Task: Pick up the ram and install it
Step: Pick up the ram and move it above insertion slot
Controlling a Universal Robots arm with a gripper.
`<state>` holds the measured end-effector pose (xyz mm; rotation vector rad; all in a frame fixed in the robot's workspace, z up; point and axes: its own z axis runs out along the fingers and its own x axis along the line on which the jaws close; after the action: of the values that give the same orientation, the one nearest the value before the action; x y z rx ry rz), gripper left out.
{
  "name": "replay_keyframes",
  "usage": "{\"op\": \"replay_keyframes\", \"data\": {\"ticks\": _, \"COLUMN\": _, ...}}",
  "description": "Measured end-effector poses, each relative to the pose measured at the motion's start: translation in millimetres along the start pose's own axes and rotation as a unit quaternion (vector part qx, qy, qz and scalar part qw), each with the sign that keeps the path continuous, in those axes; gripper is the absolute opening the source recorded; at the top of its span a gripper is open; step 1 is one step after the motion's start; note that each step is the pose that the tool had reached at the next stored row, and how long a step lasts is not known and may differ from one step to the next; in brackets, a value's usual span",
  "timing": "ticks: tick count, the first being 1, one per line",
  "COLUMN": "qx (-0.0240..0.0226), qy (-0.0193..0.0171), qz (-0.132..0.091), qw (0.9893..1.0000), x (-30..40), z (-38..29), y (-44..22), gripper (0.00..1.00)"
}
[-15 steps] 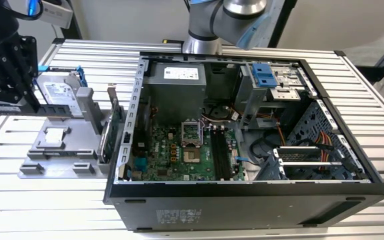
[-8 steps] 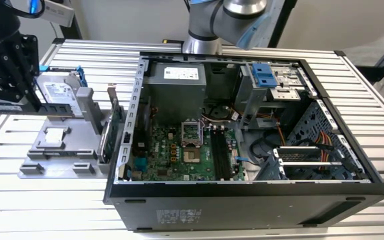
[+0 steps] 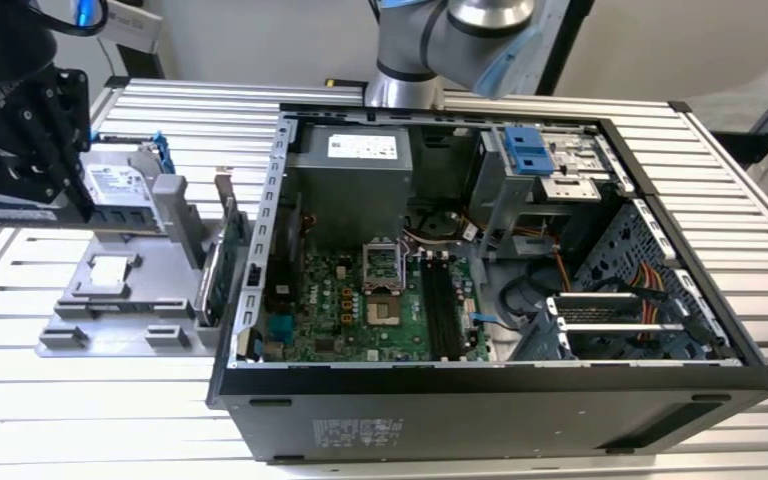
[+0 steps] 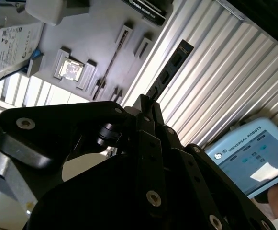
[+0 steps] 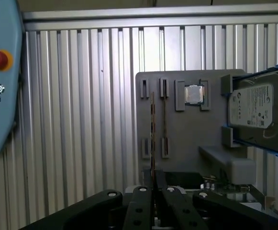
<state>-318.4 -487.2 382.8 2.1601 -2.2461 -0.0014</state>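
One gripper [image 5: 153, 181] held the ram [image 5: 152, 139] clamped near its middle, the stick jutting out on both sides of the fingers; the grey parts tray [image 5: 191, 139] lay beyond one tip.

The ribbed silver metal table [image 5: 81, 120] looks brushed, with a dull sheen. The flat grey parts holder [image 5: 186, 143] seems to be matt plastic. The black jointed gripper [image 5: 153, 178] is smooth and matt, studded with bright metal screws [image 5: 111, 194]. The long dark circuit-board ram [image 4: 170, 72] glints faintly. The grey metal hard drive [image 5: 263, 82] carries a glossy white paper label [image 5: 256, 110].
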Motion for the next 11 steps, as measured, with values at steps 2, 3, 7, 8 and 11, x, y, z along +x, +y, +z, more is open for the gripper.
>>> {"op": "replay_keyframes", "data": {"ticks": 2, "qx": 0.0, "qy": 0.0, "qz": 0.0, "qw": 1.0, "x": -0.3, "z": -0.1, "y": -2.2, "gripper": 0.0}}
{"op": "replay_keyframes", "data": {"ticks": 3, "qx": 0.0, "qy": 0.0, "qz": 0.0, "qw": 1.0, "x": -0.5, "z": -0.1, "y": -3.2, "gripper": 0.0}}
{"op": "replay_keyframes", "data": {"ticks": 7, "qx": 0.0, "qy": 0.0, "qz": 0.0, "qw": 1.0, "x": -1.0, "z": -0.2, "y": -7.1, "gripper": 0.0}}
{"op": "replay_keyframes", "data": {"ticks": 8, "qx": 0.0, "qy": 0.0, "qz": 0.0, "qw": 1.0, "x": -1.2, "z": -0.2, "y": -8.1, "gripper": 0.0}}
{"op": "replay_keyframes", "data": {"ticks": 11, "qx": 0.0, "qy": 0.0, "qz": 0.0, "qw": 1.0, "x": -1.7, "z": -0.3, "y": -10.9, "gripper": 0.0}}
